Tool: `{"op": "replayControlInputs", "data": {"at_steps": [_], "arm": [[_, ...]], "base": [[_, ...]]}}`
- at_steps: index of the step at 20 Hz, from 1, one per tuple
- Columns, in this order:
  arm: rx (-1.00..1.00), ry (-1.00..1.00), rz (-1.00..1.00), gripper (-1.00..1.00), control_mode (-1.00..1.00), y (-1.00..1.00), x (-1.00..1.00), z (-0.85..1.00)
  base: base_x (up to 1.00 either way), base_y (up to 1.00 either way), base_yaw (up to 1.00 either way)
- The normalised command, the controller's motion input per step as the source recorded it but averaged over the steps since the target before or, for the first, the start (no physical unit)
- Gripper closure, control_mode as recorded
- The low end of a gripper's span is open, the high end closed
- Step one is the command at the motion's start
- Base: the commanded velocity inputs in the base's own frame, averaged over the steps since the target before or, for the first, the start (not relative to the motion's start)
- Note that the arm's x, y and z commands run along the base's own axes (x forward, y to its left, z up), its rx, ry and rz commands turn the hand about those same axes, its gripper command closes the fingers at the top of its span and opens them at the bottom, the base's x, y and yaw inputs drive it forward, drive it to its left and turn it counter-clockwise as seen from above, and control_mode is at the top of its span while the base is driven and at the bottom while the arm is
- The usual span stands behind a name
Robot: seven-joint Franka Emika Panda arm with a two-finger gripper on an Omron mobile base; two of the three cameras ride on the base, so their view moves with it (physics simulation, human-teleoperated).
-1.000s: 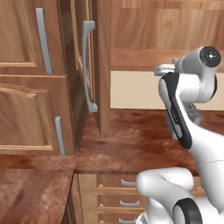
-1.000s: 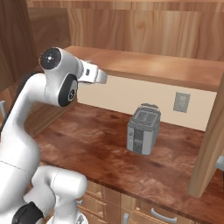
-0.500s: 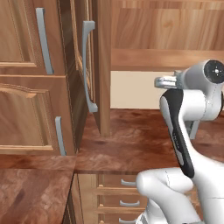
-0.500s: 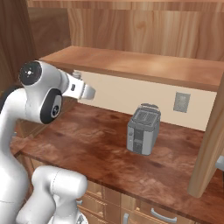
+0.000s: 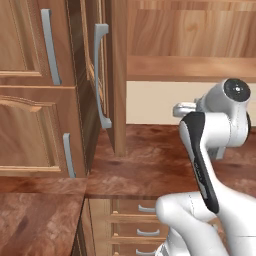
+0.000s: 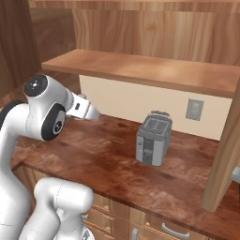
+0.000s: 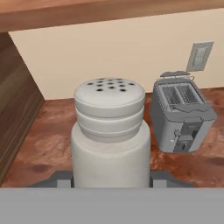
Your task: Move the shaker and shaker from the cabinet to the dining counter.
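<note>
In the left base view the brown wood cabinet [image 5: 45, 100] fills the left side, its raised-panel doors carrying long grey bar handles, and one door [image 5: 116, 75] stands open edge-on toward the camera with its own grey handle [image 5: 101, 80] on the near face. To the right of that door runs the wooden shelf [image 5: 190, 67], with a cream wall below it and the reddish-brown counter [image 5: 145, 165] under that; low drawer units [image 5: 135, 220] with small curved handles sit beneath the counter edge. The white arm [image 5: 215, 150] rises at the lower right of this view, its wrist reaching over the counter below the shelf. In the right base view the arm stands at the left and the wrist points rightward over the counter, under the shelf [image 6: 140, 70]; the gripper itself is too small there to read. Farther right on the counter stands a grey toaster [image 6: 153, 138], upright, with a wall outlet [image 6: 193, 109] on the cream wall behind it. In the hand view a light-grey shaker [image 7: 110, 135] with a rounded, perforated cap stands upright in the centre, seated between the two dark fingertips of the gripper [image 7: 110, 179], which is clamped on its lower body. The shaker is in the air above the counter, with the toaster [image 7: 181, 118] beyond it to the right and the outlet above that.
</note>
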Motion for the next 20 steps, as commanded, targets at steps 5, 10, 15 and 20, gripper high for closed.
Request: {"op": "replayControlInputs", "data": {"at_steps": [5,10,15,20], "arm": [[0.00,0.04,0.00,1.00,-1.00,0.08,-0.09,-0.48],[0.00,0.00,0.00,1.00,-1.00,0.09,-0.01,-0.37],[0.00,0.00,0.00,1.00,-1.00,0.01,0.00,-0.01],[0.00,0.00,0.00,1.00,-1.00,0.00,0.00,0.00]], "base": [[0.00,0.00,0.00],[0.00,0.00,0.00],[0.00,0.00,0.00],[0.00,0.00,0.00]]}}
